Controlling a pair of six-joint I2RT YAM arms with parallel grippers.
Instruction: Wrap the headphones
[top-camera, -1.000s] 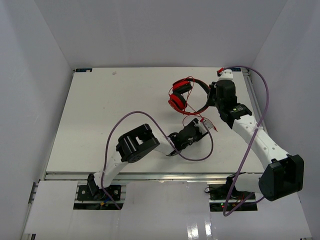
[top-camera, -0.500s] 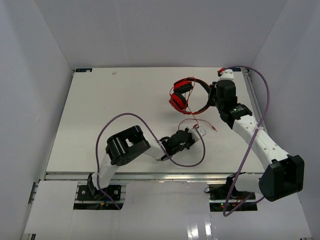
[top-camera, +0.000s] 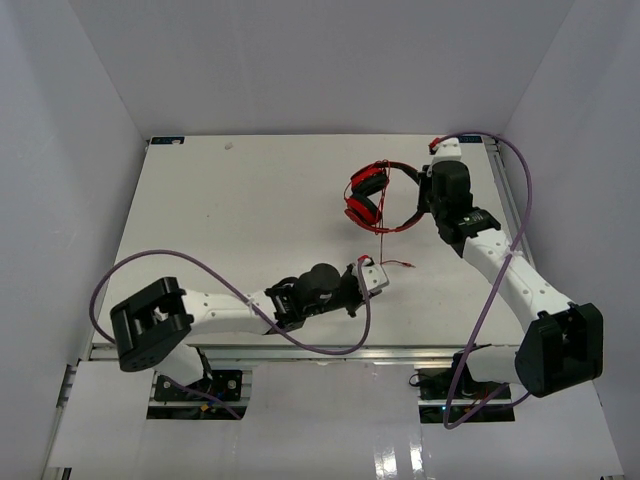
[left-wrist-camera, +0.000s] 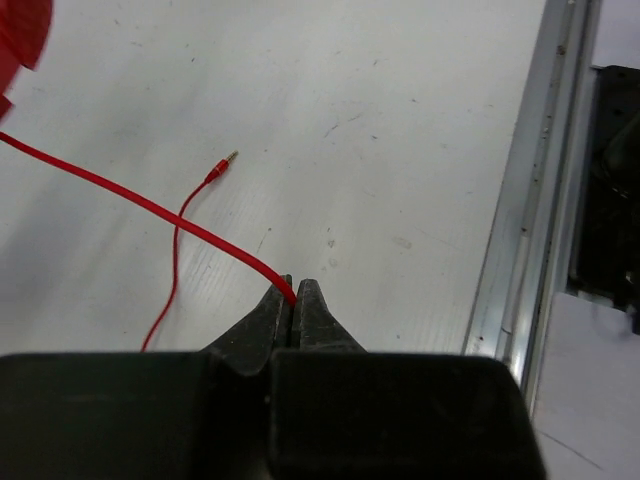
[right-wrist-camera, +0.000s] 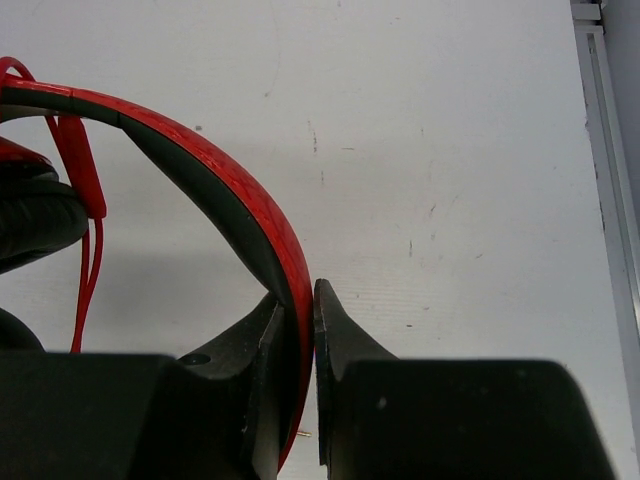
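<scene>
The red headphones (top-camera: 372, 197) are at the table's far right, held up by their black-and-red headband (right-wrist-camera: 235, 195). My right gripper (right-wrist-camera: 298, 300) is shut on that headband; it sits right of the earcups in the top view (top-camera: 425, 200). The thin red cord (left-wrist-camera: 140, 205) runs from the earcups down to my left gripper (left-wrist-camera: 293, 297), which is shut on it near the table's front middle (top-camera: 372, 272). The cord's plug (left-wrist-camera: 222, 167) lies loose on the table beyond the left fingers.
A metal rail (left-wrist-camera: 530, 220) runs along the table edge right of the left gripper. Thick purple robot cables (top-camera: 225, 285) loop over the front of the table and along the right arm. White walls enclose the table.
</scene>
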